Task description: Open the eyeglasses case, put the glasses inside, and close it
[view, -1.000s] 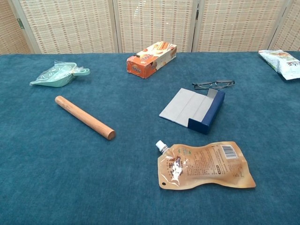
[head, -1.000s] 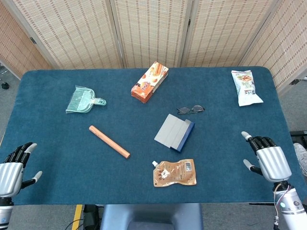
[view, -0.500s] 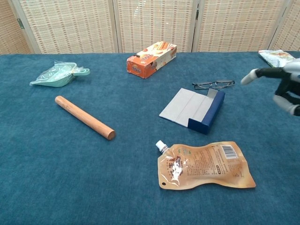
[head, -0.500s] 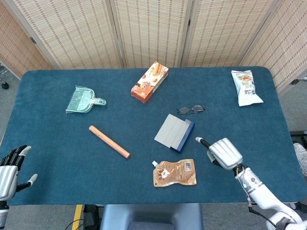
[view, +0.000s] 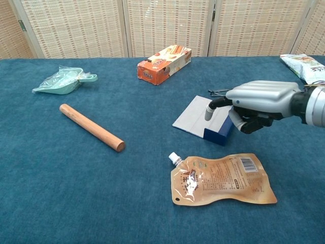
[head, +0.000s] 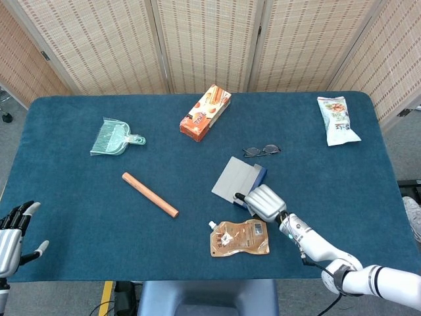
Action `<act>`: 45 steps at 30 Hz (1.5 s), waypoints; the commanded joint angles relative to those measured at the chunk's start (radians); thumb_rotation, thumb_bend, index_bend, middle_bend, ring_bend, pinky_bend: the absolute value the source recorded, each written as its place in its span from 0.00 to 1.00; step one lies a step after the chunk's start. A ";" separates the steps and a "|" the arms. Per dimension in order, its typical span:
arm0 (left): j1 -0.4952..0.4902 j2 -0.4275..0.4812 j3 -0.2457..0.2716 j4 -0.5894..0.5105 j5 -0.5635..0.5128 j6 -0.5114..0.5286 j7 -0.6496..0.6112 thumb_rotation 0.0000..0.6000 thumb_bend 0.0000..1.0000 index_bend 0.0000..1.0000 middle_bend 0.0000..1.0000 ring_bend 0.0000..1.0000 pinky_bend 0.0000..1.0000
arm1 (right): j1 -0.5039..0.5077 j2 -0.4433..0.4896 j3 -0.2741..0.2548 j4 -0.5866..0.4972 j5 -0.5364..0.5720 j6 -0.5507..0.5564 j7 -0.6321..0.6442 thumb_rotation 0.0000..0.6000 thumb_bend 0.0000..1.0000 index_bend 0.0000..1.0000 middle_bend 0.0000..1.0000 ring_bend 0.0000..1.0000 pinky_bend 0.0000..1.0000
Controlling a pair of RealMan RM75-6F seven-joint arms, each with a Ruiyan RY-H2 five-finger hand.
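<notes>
The eyeglasses case (head: 235,179) (view: 199,116), grey on top with a dark blue side, lies open at the table's middle. The thin dark-framed glasses (head: 261,151) lie folded just behind it; in the chest view only their left end (view: 215,92) shows past my right hand. My right hand (head: 265,202) (view: 259,104) hovers at the case's near right end, holding nothing, its index finger stretched over the grey top and its other fingers loosely bent. Whether it touches the case I cannot tell. My left hand (head: 10,234) stays at the table's near left corner, fingers spread.
On the blue table (head: 79,197) lie a tan spouted pouch (head: 240,237) (view: 221,179) just in front of the case, a wooden rod (head: 150,195) (view: 91,127), an orange snack box (head: 205,112) (view: 163,64), a green dustpan (head: 113,137) (view: 63,80) and a white snack bag (head: 338,120) (view: 304,66).
My right hand has swept left from the table's near right edge to the case's near right end. The left hand has shifted a little sideways. Case and glasses have not moved.
</notes>
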 commanded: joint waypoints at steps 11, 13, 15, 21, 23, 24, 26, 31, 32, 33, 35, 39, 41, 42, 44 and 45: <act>0.006 -0.006 0.001 0.017 -0.009 -0.006 -0.015 1.00 0.24 0.16 0.16 0.16 0.29 | 0.037 -0.041 -0.034 0.058 0.093 -0.016 -0.055 1.00 1.00 0.27 0.97 1.00 0.99; 0.006 -0.006 0.001 0.018 -0.008 -0.007 -0.016 1.00 0.24 0.16 0.16 0.16 0.29 | 0.034 -0.036 -0.048 0.056 0.091 -0.012 -0.057 1.00 1.00 0.27 0.97 1.00 0.99; 0.006 -0.007 0.001 0.020 -0.008 -0.008 -0.016 1.00 0.24 0.16 0.16 0.16 0.29 | 0.027 -0.022 -0.066 0.048 0.084 -0.005 -0.055 1.00 1.00 0.28 0.97 1.00 0.99; 0.002 -0.011 0.000 0.021 -0.006 -0.014 -0.014 1.00 0.24 0.16 0.16 0.16 0.29 | -0.009 0.045 -0.119 0.010 0.049 0.035 -0.044 1.00 1.00 0.29 0.97 1.00 0.99; -0.001 -0.013 -0.001 0.018 -0.002 -0.015 -0.011 1.00 0.24 0.16 0.16 0.16 0.29 | -0.023 0.073 -0.136 -0.002 0.040 0.050 -0.044 1.00 1.00 0.30 0.97 1.00 0.99; -0.002 -0.013 -0.001 0.017 0.000 -0.016 -0.009 1.00 0.24 0.16 0.16 0.16 0.29 | -0.029 0.085 -0.142 -0.008 0.038 0.057 -0.044 1.00 1.00 0.30 0.97 1.00 0.99; -0.003 -0.013 -0.001 0.015 0.001 -0.017 -0.008 1.00 0.24 0.16 0.16 0.16 0.29 | -0.035 0.097 -0.148 -0.012 0.036 0.063 -0.044 1.00 1.00 0.30 0.98 1.00 0.99; -0.007 -0.015 -0.003 0.009 -0.003 -0.023 0.000 1.00 0.24 0.16 0.16 0.16 0.29 | -0.069 0.167 -0.165 -0.006 0.073 0.089 -0.048 1.00 1.00 0.31 0.98 1.00 0.99; -0.009 -0.015 -0.003 0.008 -0.005 -0.027 0.004 1.00 0.24 0.16 0.16 0.16 0.29 | -0.074 0.171 -0.160 -0.003 0.080 0.099 -0.047 1.00 1.00 0.31 0.98 1.00 0.99; -0.011 -0.016 -0.003 0.006 -0.004 -0.030 0.007 1.00 0.24 0.16 0.16 0.16 0.29 | -0.077 0.172 -0.156 -0.002 0.082 0.109 -0.043 1.00 1.00 0.31 0.98 1.00 0.99; -0.014 -0.016 -0.003 0.001 -0.001 -0.033 0.010 1.00 0.24 0.16 0.16 0.16 0.29 | -0.084 0.173 -0.146 -0.001 0.082 0.131 -0.029 1.00 1.00 0.30 0.98 1.00 0.99; -0.018 -0.016 -0.005 -0.005 0.004 -0.033 0.014 1.00 0.24 0.16 0.16 0.16 0.29 | -0.090 0.172 -0.108 0.010 0.109 0.164 0.010 1.00 0.99 0.27 0.98 1.00 0.99; -0.020 -0.015 -0.006 -0.006 0.004 -0.034 0.016 1.00 0.24 0.16 0.16 0.16 0.29 | -0.082 0.168 -0.088 0.026 0.142 0.153 0.016 1.00 0.99 0.27 0.98 1.00 0.99; -0.021 -0.014 -0.007 -0.007 0.004 -0.035 0.016 1.00 0.24 0.16 0.16 0.16 0.29 | -0.072 0.162 -0.076 0.044 0.168 0.139 0.011 1.00 0.99 0.27 0.98 1.00 0.99; -0.022 -0.013 -0.006 -0.009 0.006 -0.035 0.017 1.00 0.24 0.16 0.16 0.16 0.29 | -0.052 0.148 -0.060 0.078 0.214 0.108 -0.006 1.00 1.00 0.27 0.98 1.00 0.99; -0.021 -0.013 -0.006 -0.009 0.007 -0.034 0.017 1.00 0.24 0.16 0.16 0.16 0.29 | -0.037 0.136 -0.051 0.101 0.248 0.086 -0.019 1.00 1.00 0.27 0.98 1.00 0.99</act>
